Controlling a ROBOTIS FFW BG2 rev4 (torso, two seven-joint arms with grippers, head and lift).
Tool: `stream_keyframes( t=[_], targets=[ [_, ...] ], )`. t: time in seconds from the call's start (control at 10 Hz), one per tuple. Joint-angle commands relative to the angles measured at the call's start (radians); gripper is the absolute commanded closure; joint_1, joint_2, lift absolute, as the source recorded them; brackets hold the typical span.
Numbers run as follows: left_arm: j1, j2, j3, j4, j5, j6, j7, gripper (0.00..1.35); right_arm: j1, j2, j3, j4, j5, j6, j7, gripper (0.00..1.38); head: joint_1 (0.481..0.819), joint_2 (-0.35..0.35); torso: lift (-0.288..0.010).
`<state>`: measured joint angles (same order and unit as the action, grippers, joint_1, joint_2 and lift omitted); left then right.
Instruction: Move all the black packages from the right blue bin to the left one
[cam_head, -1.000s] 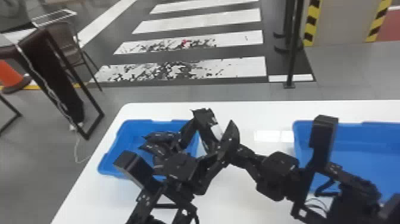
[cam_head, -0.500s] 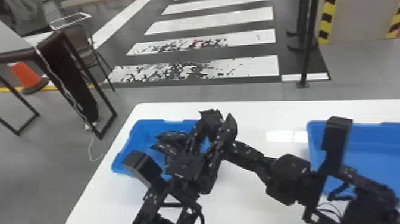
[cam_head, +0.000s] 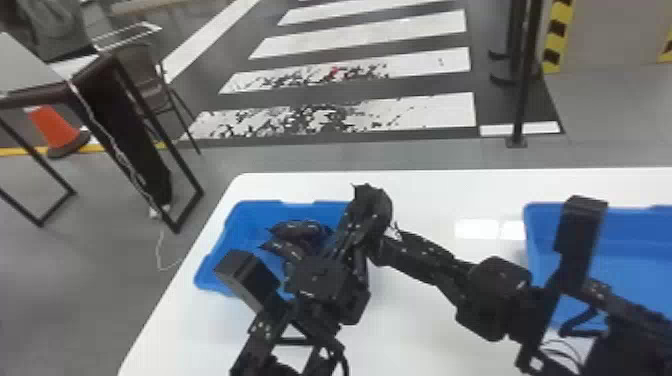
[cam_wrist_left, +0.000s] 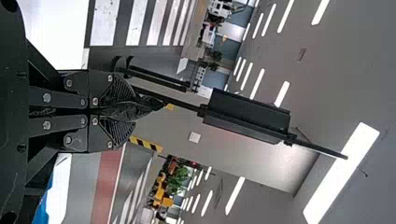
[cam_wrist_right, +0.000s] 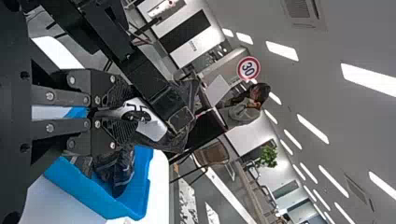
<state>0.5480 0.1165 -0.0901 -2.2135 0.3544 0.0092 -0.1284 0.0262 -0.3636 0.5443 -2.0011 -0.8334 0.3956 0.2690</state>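
Note:
The left gripper (cam_head: 356, 227) rises over the left blue bin's (cam_head: 220, 260) right side, shut on a crumpled black package (cam_head: 372, 205). Its wrist view shows the gripper (cam_wrist_left: 123, 109) pinching dark folded wrap (cam_wrist_left: 144, 105). From the right comes the right gripper (cam_head: 387, 247), meeting the same dark bundle. In its own wrist view, the gripper (cam_wrist_right: 122, 113) is shut on a black package with a white label (cam_wrist_right: 154, 127). Whether both hold one package cannot be told. Black packages (cam_head: 295, 230) lie in the left bin. The right blue bin (cam_head: 635, 260) is partly behind the right arm.
Both bins stand on a white table (cam_head: 425, 325), with the two arms crossing over the space between them. Beyond the table's far edge stands a black pole (cam_head: 522, 100). To the left are a dark-framed desk (cam_head: 37, 95) and an orange cone (cam_head: 52, 127).
The whole head view has shifted, its contents now farther right. The left gripper has closed, and the bundle now looks like one pointed shape.

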Motion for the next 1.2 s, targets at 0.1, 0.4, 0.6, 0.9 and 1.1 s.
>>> stream_keyframes(
  t=[0.1, 0.4, 0.6, 0.9, 1.1],
  targets=[
    [-0.072, -0.027, 0.112, 0.106, -0.089, -0.075, 0.038, 1.22, 0.020, 0.018, -0.062, 0.056, -0.012, -0.042, 0.029, 0.29, 0.695, 0.320, -0.132],
    [-0.231, -0.054, 0.341, 0.372, -0.422, -0.188, 0.090, 1.22, 0.074, 0.029, -0.159, 0.051, -0.010, -0.055, 0.036, 0.12, 0.695, 0.350, -0.132],
    [-0.258, -0.049, 0.339, 0.534, -0.279, -0.301, 0.096, 0.94, 0.099, 0.037, -0.203, 0.039, 0.010, -0.059, 0.042, 0.12, 0.695, 0.350, -0.132],
    [-0.229, -0.032, 0.188, 0.551, -0.043, -0.453, -0.004, 0.05, 0.209, 0.077, -0.379, -0.037, 0.235, -0.094, 0.047, 0.12, 0.695, 0.350, -0.132],
    [-0.121, -0.043, 0.202, 0.322, -0.205, -0.326, -0.050, 0.00, 0.315, 0.112, -0.480, -0.096, 0.375, -0.177, 0.039, 0.10, 0.695, 0.250, -0.132]
  ],
)
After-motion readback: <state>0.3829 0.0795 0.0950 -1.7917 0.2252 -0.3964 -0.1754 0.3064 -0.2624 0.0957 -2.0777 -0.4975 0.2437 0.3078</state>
